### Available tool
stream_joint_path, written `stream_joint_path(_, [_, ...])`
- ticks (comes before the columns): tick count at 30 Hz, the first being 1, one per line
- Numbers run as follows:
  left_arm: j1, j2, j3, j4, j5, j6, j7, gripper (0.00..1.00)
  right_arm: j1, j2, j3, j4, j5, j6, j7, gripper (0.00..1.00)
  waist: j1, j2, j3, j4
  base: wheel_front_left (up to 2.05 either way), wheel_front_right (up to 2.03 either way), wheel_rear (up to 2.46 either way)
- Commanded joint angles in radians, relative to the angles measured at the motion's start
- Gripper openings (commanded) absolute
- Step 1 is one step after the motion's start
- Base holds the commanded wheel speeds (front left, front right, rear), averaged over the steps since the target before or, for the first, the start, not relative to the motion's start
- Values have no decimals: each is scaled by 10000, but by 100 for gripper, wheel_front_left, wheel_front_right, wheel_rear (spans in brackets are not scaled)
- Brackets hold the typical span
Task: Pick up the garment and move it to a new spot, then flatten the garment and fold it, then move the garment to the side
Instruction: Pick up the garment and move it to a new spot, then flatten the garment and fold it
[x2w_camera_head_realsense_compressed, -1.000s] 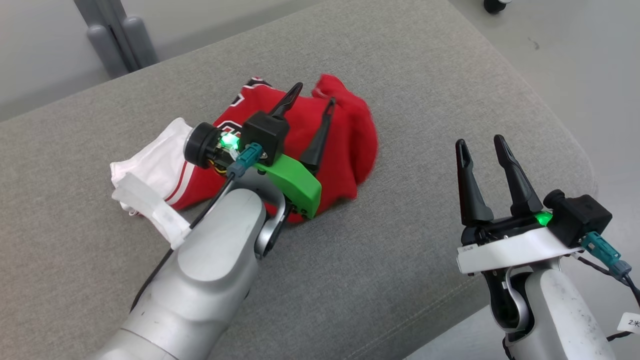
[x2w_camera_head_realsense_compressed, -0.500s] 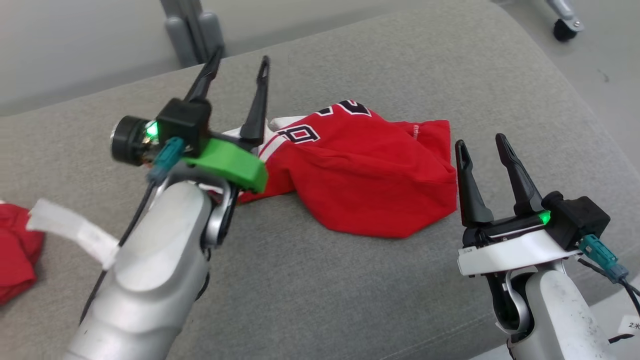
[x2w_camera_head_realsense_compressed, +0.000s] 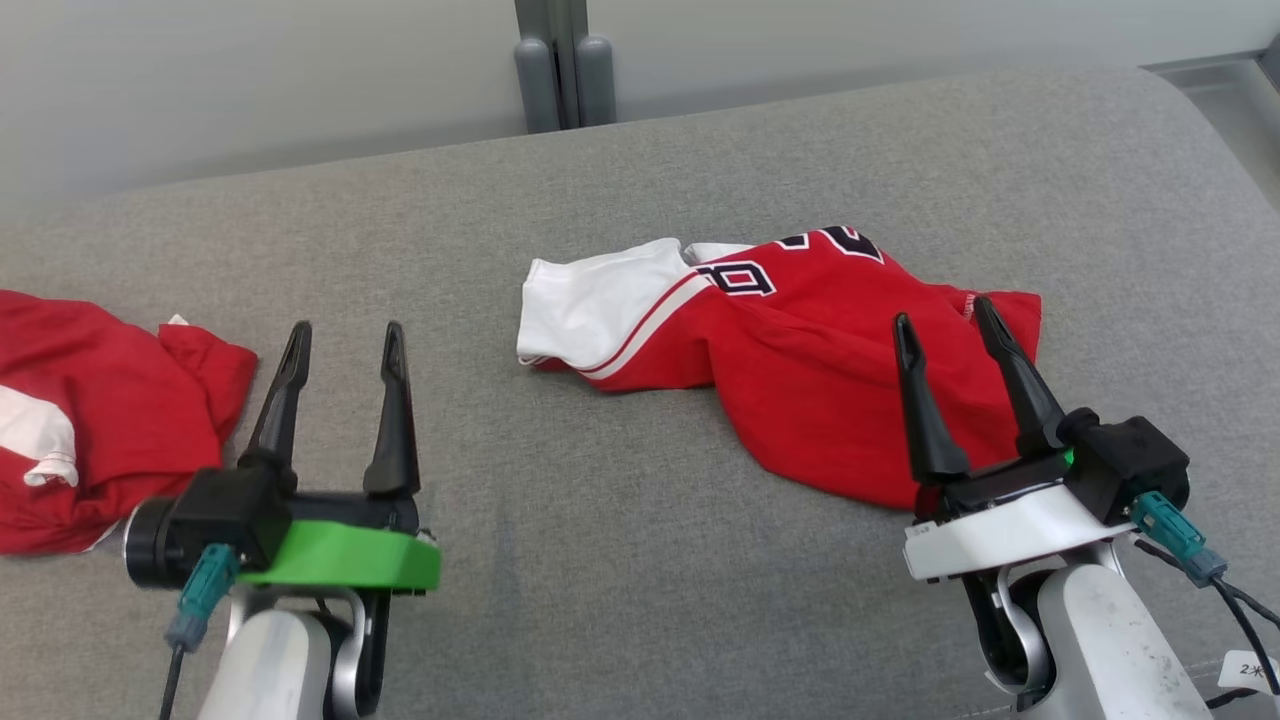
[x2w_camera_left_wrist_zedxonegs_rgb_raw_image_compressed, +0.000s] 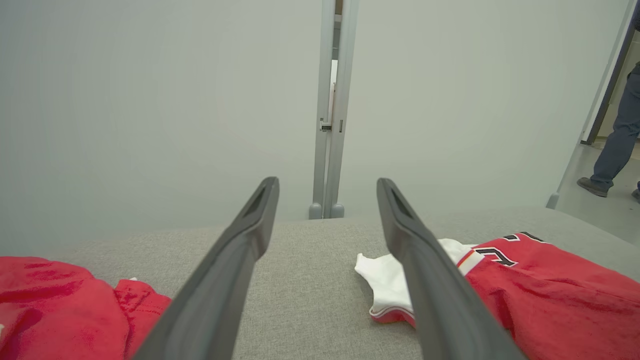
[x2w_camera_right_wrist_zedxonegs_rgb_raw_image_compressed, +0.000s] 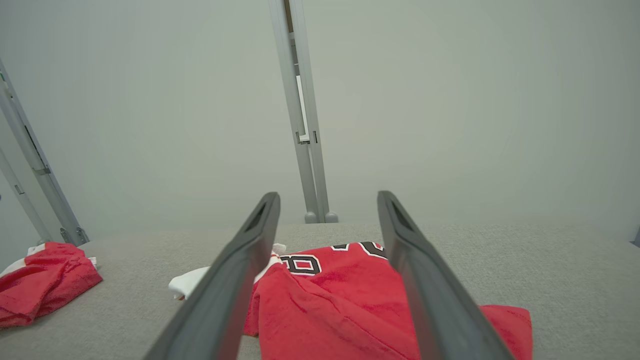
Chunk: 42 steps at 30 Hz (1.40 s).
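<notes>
A crumpled red jersey garment with a white sleeve and black-and-white printed numerals (x2w_camera_head_realsense_compressed: 800, 370) lies loose on the broad grey woven-fabric cushion (x2w_camera_head_realsense_compressed: 560, 580). It is in front of the pale grey metal post of 2 upright bars (x2w_camera_head_realsense_compressed: 560, 60) that stands behind the cushion's far edge, and a little to the post's right. Its white sleeve lies almost straight in front of the post, and its red body spreads away to the right. The right gripper (x2w_camera_head_realsense_compressed: 942, 315), on a white bracket, stands well to the right of the post and nearer the robot than the garment. In the head view its 2 long dark fingers overlap the red cloth. The right wrist view shows that cloth lying beyond and below them, with the jaws spread wide and nothing between them. The left gripper (x2w_camera_head_realsense_compressed: 346, 335), on a bright green bracket, stands to the left of the post over bare cushion, well apart from the garment. Its 2 fingers are likewise parted and empty, and in the left wrist view the post rises in the gap between them. Far to the left of the post a 2nd rumpled red-and-white cloth heap (x2w_camera_head_realsense_compressed: 100, 430) sits on the cushion, near the left gripper. In the left wrist view a person's trousered leg and dark shoe (x2w_camera_left_wrist_zedxonegs_rgb_raw_image_compressed: 615, 145) stand on the floor well to the right of the post.
</notes>
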Motion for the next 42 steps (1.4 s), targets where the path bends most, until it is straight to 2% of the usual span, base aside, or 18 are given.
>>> stream_joint_path(1, [416,-223,235,-157,147,-136,-8,100,186,-21,38,16,101,1,-28,100,0,-1,-252,241,0,0,0])
stream_joint_path(7, [1354,-779,912,-306,781,-587,-7,100,282,-23,94,100,-6,1,-28,100,0,-1,-346,349,0,0,0])
stream_joint_path(11, [1463,-927,1043,-224,997,-841,-7,100,323,-23,61,116,-35,1,-28,100,0,-1,-353,407,0,0,0])
stream_joint_path(20, [1100,-992,838,-110,834,-966,-7,100,-14,-67,557,525,-345,1,-29,100,0,-1,-87,799,0,0,0])
stream_joint_path(25, [848,-992,568,-73,689,-855,-9,100,-753,-505,896,1226,-207,-1,-28,100,0,-1,358,1318,0,0,0])
stream_joint_path(30, [606,-990,173,-22,489,-769,-9,100,-2067,-1259,1442,2721,423,-1,53,100,0,-1,833,1953,0,0,0])
stream_joint_path(36, [350,-993,-239,21,305,-667,-9,100,-3595,-2241,2181,4555,1600,-1,718,100,0,-1,1229,2762,0,0,0])
stream_joint_path(42, [331,-995,-371,35,233,-549,-9,100,-4417,-2834,3133,5677,2767,-1,1367,100,0,-1,1398,3251,0,0,0])
